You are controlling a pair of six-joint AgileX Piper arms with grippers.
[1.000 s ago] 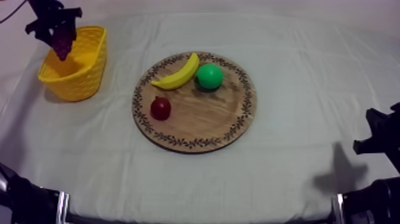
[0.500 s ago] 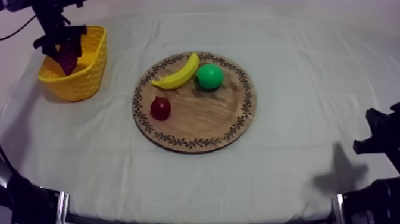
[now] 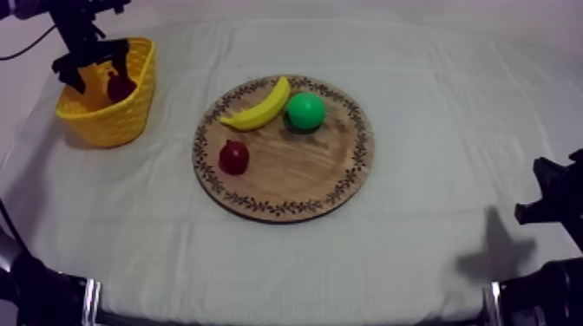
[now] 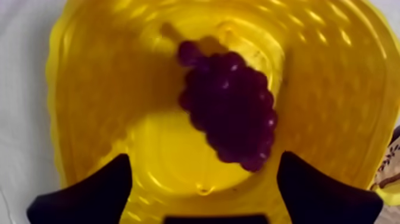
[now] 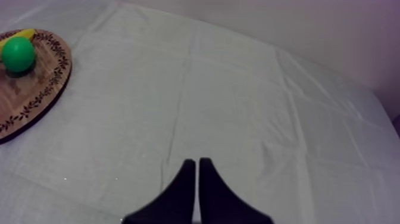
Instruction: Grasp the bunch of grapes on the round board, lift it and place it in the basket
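Observation:
The dark purple bunch of grapes [image 4: 229, 107] lies loose on the floor of the yellow basket [image 4: 89, 89], apart from both fingers. Just above it my left gripper [image 4: 202, 190] hangs open, its fingers [image 4: 89, 193] spread wide with nothing between them. From above, that left gripper [image 3: 91, 74] is over the basket [image 3: 108, 117] at the far left, with the grapes [image 3: 120, 87] inside by the right wall. Low at the right edge rests my right gripper [image 3: 551, 199]; in its own view the right gripper [image 5: 196, 179] is a narrow shut wedge over bare cloth.
The round wooden board [image 3: 295, 178] sits mid-table and carries a banana [image 3: 260, 106], a green round fruit [image 3: 305, 111] and a small red fruit [image 3: 234, 157]. The board [image 5: 30, 101] and green fruit [image 5: 18, 53] lie far from my right gripper.
My left gripper, which held the grapes above the basket, came down over it and opened. The grapes now lie in the basket. The right arm stayed still.

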